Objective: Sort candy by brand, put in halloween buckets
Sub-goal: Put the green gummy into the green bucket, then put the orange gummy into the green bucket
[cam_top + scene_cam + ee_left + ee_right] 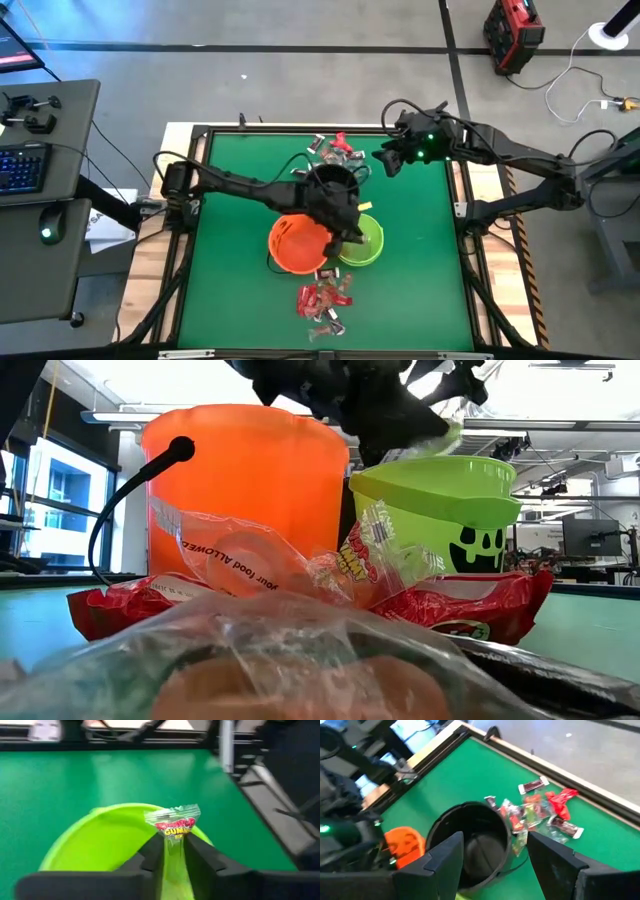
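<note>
Three halloween buckets stand mid-table: black (332, 185), orange (298, 243) and lime green (362, 243). My left gripper (352, 232) hangs over the green bucket's (100, 830) rim with a pale greenish gummy candy packet (172, 822) between its fingers. My right gripper (495, 855) hovers open above the table's far right part, to the right of the black bucket (470, 845), and holds nothing. Loose candy lies in a far pile (335, 150) and a near pile (325, 300). My left gripper pinches the gummy packet's lower end (173, 839) between its two fingertips (152, 850), which stand only slightly apart. The fingers slant downward toward the table's right side. The packet stands up past the fingertips, lifted clear, over the green bucket's mouth.
The near candy pile (350, 560) lies on the green mat right in front of the orange bucket (245, 490) and the green bucket (440, 510). The far pile (540, 812) lies beside the black bucket. A raised frame (200, 135) borders the mat.
</note>
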You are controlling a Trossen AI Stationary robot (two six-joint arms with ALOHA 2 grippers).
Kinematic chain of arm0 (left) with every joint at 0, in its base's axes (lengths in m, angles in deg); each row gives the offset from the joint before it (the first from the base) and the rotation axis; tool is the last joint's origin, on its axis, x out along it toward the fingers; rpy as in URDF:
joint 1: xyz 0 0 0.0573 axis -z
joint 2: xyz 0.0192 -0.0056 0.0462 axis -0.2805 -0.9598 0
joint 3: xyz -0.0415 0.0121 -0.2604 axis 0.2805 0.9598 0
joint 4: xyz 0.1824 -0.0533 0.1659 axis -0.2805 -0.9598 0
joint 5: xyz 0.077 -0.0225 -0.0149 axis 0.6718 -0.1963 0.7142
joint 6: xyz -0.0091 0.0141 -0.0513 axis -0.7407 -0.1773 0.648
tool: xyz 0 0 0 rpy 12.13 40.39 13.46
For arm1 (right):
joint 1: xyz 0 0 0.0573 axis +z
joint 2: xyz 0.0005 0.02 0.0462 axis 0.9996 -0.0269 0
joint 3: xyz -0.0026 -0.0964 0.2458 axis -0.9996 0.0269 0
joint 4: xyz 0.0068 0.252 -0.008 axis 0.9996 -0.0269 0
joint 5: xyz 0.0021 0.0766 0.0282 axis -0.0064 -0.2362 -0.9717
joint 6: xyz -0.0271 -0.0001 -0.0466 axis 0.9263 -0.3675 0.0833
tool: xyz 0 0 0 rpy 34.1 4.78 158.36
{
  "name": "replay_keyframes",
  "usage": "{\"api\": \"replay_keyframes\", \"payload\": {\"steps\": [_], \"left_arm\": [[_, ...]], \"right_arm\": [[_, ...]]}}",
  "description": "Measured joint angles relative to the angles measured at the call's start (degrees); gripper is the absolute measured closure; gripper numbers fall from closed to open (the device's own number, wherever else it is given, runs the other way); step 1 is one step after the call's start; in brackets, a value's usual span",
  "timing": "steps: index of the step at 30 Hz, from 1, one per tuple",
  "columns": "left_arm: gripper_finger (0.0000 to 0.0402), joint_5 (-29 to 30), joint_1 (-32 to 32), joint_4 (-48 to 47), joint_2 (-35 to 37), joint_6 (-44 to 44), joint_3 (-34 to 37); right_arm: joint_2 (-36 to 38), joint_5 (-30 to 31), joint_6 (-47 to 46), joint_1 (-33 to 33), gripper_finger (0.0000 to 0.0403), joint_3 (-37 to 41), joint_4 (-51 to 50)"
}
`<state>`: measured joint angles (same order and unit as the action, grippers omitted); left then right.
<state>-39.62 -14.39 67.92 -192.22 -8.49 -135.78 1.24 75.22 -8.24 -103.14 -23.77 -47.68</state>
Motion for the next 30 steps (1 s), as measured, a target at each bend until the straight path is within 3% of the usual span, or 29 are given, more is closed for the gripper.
{"api": "replay_keyframes", "payload": {"steps": [6,9,11,15,18,22,30], "left_arm": [[0.0232,2.13,-0.1,-7.33,-0.06,1.55,-3.63],[0.0195,-0.69,-0.11,-16.11,0.6,1.96,-6.89],[0.0182,-4.02,-0.1,-23.24,2.26,4.23,-8.84],[0.0181,-4.37,1.07,-32.62,9.03,6.9,-7.27],[0.0189,-4.02,3.19,-30.31,16.92,7.7,-1.74],[0.0198,-2.08,6.16,-20.23,29.87,14.04,8.48],[0.02,18.25,13.65,-12.5,48.9,26.33,23.14]], "right_arm": [[2.47,0.69,-0.74,3.94,0.019,0.0,-0.11],[3.51,3.78,-4.61,6.78,0.019,0.0,-1.81],[3.73,5.3,-9.53,9.35,0.019,0.0,-3.65],[3.03,5.55,-19.5,17.27,0.019,0.0,-5.35],[1.12,8.07,-27.43,25.4,0.019,-0.04,-5.56],[-4.0,11.43,-38.13,36.82,0.019,-0.04,-3.34],[-23.81,2.63,-73.49,52.92,0.019,0.01,4.17]]}}
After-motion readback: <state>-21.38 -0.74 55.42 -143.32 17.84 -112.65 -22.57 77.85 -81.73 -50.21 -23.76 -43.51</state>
